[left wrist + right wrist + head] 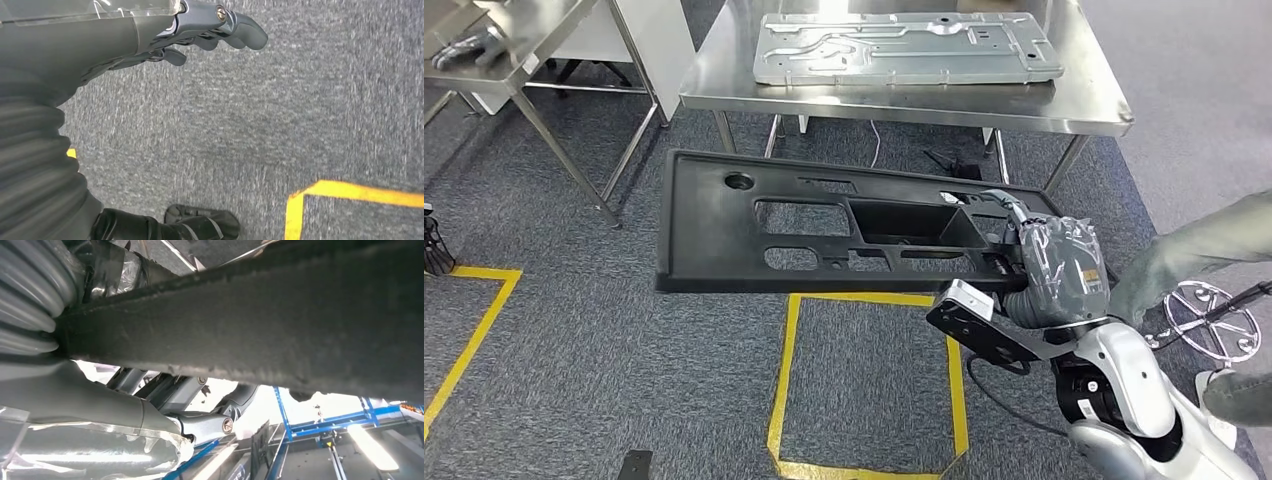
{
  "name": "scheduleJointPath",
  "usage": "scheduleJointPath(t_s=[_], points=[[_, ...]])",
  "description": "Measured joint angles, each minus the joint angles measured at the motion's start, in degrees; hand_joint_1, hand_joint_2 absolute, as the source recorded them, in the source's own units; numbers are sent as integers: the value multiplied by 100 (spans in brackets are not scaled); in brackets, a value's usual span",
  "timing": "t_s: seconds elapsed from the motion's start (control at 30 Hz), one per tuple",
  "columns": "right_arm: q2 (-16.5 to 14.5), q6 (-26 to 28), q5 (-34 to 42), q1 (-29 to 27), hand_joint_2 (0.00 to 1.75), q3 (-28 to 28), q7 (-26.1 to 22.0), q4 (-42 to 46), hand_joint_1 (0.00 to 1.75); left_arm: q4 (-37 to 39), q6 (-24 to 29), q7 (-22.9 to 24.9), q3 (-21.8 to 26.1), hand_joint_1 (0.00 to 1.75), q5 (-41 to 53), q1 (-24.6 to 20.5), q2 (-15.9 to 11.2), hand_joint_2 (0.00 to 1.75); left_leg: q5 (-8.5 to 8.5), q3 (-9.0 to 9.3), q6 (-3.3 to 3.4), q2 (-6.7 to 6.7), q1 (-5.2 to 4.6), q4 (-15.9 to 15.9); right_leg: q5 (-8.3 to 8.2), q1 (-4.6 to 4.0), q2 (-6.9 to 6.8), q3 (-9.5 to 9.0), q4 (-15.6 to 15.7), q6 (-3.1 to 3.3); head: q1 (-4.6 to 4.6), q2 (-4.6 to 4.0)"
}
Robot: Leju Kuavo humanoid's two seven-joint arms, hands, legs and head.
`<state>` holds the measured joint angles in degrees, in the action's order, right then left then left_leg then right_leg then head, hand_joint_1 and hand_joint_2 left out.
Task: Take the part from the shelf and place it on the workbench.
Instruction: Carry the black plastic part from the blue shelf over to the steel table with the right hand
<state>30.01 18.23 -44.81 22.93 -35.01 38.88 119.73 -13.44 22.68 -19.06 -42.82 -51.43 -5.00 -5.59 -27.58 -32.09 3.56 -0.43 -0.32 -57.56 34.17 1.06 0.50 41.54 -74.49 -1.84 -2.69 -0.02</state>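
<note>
A long black plastic panel point(814, 225) with several cut-outs hangs level over the carpet in front of the steel workbench point(904, 95). My right hand point(1056, 262) grips the panel at its right end. In the right wrist view the panel's dark edge point(260, 325) runs across, with my right hand's fingers point(200, 412) wrapped beneath it. My left hand point(200, 27) hangs over the grey carpet, fingers loosely curled and holding nothing.
A grey metal sheet part point(904, 47) lies on the workbench. A second steel table point(494, 45) stands at the far left. Yellow floor tape point(794, 300) marks squares on the carpet. A person's trouser legs show at the right, near a metal stand point(1214, 315).
</note>
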Motion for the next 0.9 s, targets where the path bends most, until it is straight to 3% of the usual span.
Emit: scheduleJointPath(t_s=[0.03,0.1,0.17,0.3,0.37,0.43,0.47,0.5,0.53,0.6,0.63,0.7,0.73,0.8,0.83,0.9], points=[[3,-1,0,0,175,0,1,1,175,0,-1,0,0,0,0,6,3,175,-54,72,-17,-5,10,-3,-161,12,-2,-39,246,-14,2,0],[17,-6,-1,1,175,0,2,3,175,0,-1,0,0,0,0,4,7,175,-181,221,-79,-17,25,-22,-707,33,-10,-249,977,-39,6,0],[32,-15,-1,6,175,0,10,10,175,0,-1,1,0,0,1,-11,7,175,-295,282,-163,-32,18,-28,-983,28,-21,-396,1404,3,10,0],[42,-24,-9,19,175,11,35,34,175,0,-1,0,-1,0,1,-26,3,175,-396,323,-292,-11,21,-168,-971,28,-6,-512,1469,168,2,2],[44,-24,-11,25,175,27,37,43,175,0,-1,0,-2,0,1,-36,3,175,-576,56,-342,9,39,-653,-926,19,-10,-582,1473,231,1,1],[45,-24,-11,24,175,35,37,49,175,0,-1,0,-2,0,1,-33,4,175,-856,-437,-374,15,43,-1379,-867,-2,-12,-628,1473,266,1,1],[46,-24,-11,22,175,35,38,50,175,0,-1,0,-2,0,1,-24,5,175,-933,-642,-371,15,43,-1605,-832,-17,-10,-659,1472,275,1,0],[46,-24,-11,20,175,35,38,51,175,0,-1,0,-2,0,1,-14,5,175,-903,-753,-353,14,41,-1643,-796,-32,-5,-699,1472,282,1,0],[46,-25,-11,20,175,35,40,51,175,0,-1,0,-2,0,1,-6,6,175,-742,-763,-319,14,34,-1475,-758,-52,-1,-752,1473,285,1,0],[46,-31,-14,22,175,38,54,54,175,1,-1,1,-3,0,0,-2,-1,175,-201,-589,-195,12,-10,-787,-677,-86,2,-870,1477,284,7,0],[46,-36,-16,21,175,41,62,55,175,1,0,5,-4,0,-1,-1,-7,175,-64,-504,-130,10,-49,-501,-641,-93,10,-916,1484,272,16,0],[54,-44,-19,12,175,47,78,63,175,2,1,13,-7,0,-1,-2,-15,175,-10,-396,-23,-8,-115,-206,-599,-82,24,-977,1481,216,30,1],[65,-45,-19,3,175,50,82,71,175,2,4,19,-8,0,-4,1,-14,175,-45,-353,6,-16,-129,-161,-606,-81,31,-1003,1463,181,35,1],[100,-48,-20,-9,175,65,89,90,175,2,12,28,-9,0,-9,10,-11,175,75,-180,44,-11,-101,-24,-583,-80,23,-1031,1346,127,37,0],[122,-50,-22,-7,175,81,90,100,175,2,16,32,-10,0,-13,8,-10,175,97,-95,56,-3,-84,6,-514,-79,19,-992,1226,105,44,1],[152,-56,-28,-11,175,128,90,125,175,2,19,34,-17,0,-17,-16,-8,175,78,1,71,10,-67,32,-252,-59,10,-712,717,58,55,1]])
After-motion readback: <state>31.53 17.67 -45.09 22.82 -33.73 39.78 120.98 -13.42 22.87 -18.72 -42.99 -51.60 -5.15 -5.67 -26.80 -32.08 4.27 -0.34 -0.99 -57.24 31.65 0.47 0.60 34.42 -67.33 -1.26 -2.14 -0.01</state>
